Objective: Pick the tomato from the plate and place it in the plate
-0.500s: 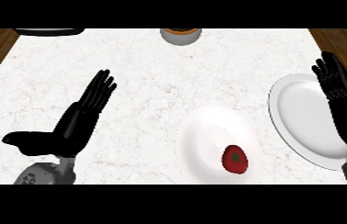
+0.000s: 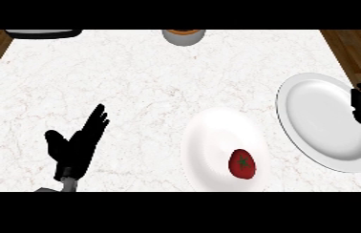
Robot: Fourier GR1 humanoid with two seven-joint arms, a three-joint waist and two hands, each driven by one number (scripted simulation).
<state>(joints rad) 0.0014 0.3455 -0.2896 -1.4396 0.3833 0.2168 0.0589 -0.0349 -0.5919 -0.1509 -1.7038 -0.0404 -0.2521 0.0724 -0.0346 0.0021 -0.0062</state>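
Tomato (image 2: 242, 164), glossy and round, lies on white oval plate (image 2: 204, 146); left hand (image 2: 76, 145) spread flat.

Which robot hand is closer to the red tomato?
The right robot hand is a little closer. It shows at the right edge, over the empty plate, up and right of the tomato. The left robot hand rests open far to the tomato's left.

bare counter (image 2: 141, 84) between plates, left

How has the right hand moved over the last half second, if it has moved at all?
Yes. The right hand has drawn back toward the view's right edge, still over the edge of the grey-rimmed plate; only a sliver shows now.
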